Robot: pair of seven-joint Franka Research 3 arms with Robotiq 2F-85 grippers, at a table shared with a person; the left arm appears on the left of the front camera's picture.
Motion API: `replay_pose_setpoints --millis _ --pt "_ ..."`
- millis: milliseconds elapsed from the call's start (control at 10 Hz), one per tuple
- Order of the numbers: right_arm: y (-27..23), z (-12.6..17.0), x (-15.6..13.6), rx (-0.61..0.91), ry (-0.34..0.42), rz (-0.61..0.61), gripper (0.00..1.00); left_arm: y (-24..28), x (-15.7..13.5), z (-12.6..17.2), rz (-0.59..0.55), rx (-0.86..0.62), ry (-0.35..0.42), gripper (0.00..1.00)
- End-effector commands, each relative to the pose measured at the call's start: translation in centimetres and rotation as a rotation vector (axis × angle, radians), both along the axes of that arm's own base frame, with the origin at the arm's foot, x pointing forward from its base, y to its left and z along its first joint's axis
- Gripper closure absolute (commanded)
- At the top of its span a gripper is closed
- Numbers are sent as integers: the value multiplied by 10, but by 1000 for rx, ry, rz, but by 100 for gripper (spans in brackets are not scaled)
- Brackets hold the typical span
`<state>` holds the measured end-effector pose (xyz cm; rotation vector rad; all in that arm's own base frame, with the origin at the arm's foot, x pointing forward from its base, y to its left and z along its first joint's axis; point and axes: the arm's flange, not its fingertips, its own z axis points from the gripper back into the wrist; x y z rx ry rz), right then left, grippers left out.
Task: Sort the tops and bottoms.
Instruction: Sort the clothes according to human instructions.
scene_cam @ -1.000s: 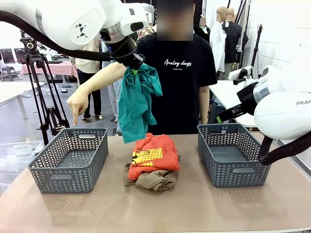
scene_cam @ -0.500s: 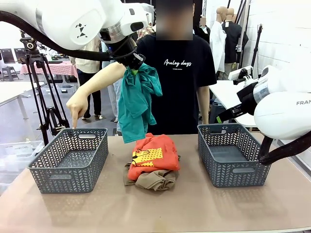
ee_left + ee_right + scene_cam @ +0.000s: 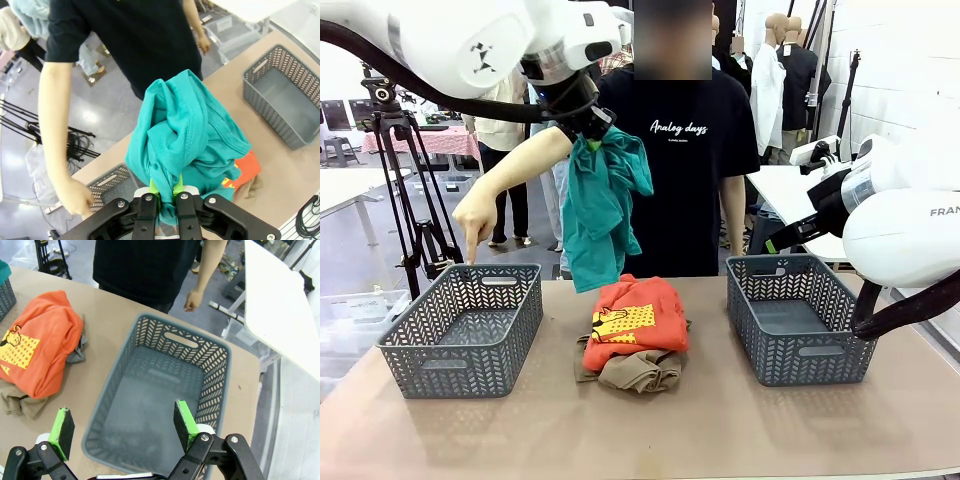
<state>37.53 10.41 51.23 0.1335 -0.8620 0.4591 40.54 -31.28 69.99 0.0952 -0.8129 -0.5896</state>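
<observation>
Slightly higher now, my left gripper (image 3: 588, 137) stays pinched on the teal garment (image 3: 600, 215). The person's hand (image 3: 475, 215) points down at the left basket (image 3: 460, 335), probably my drop. My right gripper (image 3: 122, 429) gapes empty.

White glossy arms (image 3: 910, 235) — left end effector (image 3: 165, 189) and right end effector (image 3: 122, 422) black (green pads (image 3: 64, 426), silver screws (image 3: 118, 203)).

The tan table (image 3: 720, 430) holds a clothes pile (image 3: 635, 338), orange on top. A left basket (image 3: 460, 362) and a right basket (image 3: 802, 362) flank the pile.
</observation>
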Motion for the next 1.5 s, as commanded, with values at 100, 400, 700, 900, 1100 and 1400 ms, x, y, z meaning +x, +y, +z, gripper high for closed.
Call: replay_pose_setpoints --millis 100,400,700,900,1100,1400 --pt "-1 0 0 -1 0 1 0 70 -11 5 162 37 -32 100" --pt "-1 0 0 -1 0 1 0 124 -20 -31 358 44 29 100" --pt "-1 0 0 -1 0 1 0 170 -29 -72 545 -4 22 100" --pt "-1 0 0 -1 0 1 0 183 -27 -97 586 -38 -12 100" --pt "-1 0 0 -1 0 1 0 195 -21 -122 593 -58 -8 100" --pt "-1 0 0 -1 0 1 0 192 -9 -168 550 -85 51 100"
